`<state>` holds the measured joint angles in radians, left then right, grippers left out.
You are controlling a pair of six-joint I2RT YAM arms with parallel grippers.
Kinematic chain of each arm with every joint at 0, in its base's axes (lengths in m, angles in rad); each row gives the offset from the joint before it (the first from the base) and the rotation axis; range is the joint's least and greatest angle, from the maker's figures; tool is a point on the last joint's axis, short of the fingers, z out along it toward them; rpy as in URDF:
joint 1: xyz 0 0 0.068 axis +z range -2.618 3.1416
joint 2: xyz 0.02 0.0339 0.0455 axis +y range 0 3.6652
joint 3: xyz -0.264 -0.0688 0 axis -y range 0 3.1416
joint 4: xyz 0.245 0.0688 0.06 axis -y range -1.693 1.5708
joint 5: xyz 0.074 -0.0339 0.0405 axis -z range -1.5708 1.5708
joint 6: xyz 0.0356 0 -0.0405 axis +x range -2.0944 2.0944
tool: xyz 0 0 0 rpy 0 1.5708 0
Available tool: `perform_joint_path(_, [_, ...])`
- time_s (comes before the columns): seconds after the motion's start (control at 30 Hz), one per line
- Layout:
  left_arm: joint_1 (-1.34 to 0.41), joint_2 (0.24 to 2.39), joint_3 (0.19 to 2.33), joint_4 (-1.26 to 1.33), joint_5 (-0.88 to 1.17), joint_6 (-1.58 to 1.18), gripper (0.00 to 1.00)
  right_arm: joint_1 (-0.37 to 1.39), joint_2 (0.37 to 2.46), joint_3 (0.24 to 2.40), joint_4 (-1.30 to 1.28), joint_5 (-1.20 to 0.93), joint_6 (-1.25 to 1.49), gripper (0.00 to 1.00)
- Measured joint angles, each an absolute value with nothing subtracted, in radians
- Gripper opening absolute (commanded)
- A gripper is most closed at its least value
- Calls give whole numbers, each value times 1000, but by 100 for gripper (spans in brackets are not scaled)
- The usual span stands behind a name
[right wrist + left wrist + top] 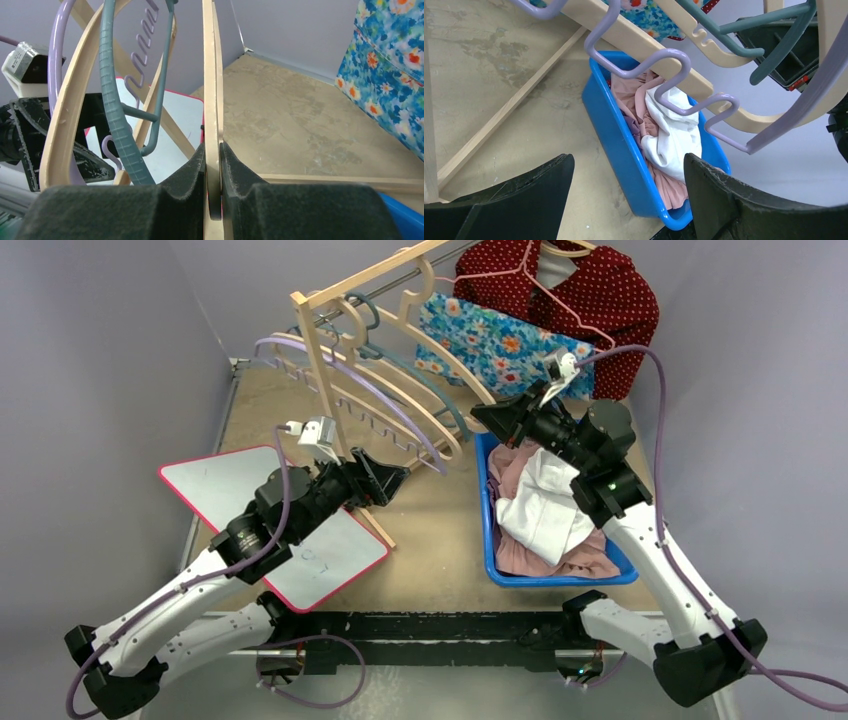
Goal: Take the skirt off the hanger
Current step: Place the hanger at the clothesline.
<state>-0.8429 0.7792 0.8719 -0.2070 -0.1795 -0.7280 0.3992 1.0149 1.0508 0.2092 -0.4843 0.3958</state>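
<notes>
My right fingers (245, 175) are clenched tight on a thin wooden hanger (212, 75), pinching it edge-on. My left fingers (744, 200) are spread wide with nothing in them, over the desk (499, 75). The flowery blue skirt (500, 340) hangs from the rack (314, 350) at the back, just past my right fingers.

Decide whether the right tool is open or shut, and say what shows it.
Shut. In the right wrist view the right tool clamps the wooden hanger, both pads touching its sides.
</notes>
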Motion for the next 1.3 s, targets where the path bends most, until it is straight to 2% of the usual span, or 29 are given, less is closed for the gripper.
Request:
perform_joint_path(0.27, [-843,789,868,-202,-179,-741,79,413,1069,1129,131,-536,319,14])
perform_joint_path(0.7, [-843,794,867,-200,-179,-740,80,576,1089,1150,34,-517,138,16])
perform_joint_path(0.77, [-843,794,867,-200,-179,-740,80,576,1079,1150,30,-516,120,22])
perform_joint_path(0.93, [-843,804,867,-196,-179,-740,80,576,1054,1150,28,-501,114,53])
perform_joint_path(1.03, [-843,812,867,-196,-178,-740,80,577,1027,1135,27,-433,126,67])
perform_joint_path(1.3, [-843,817,867,-195,-178,-736,79,578,865,1071,-81,-225,159,83])
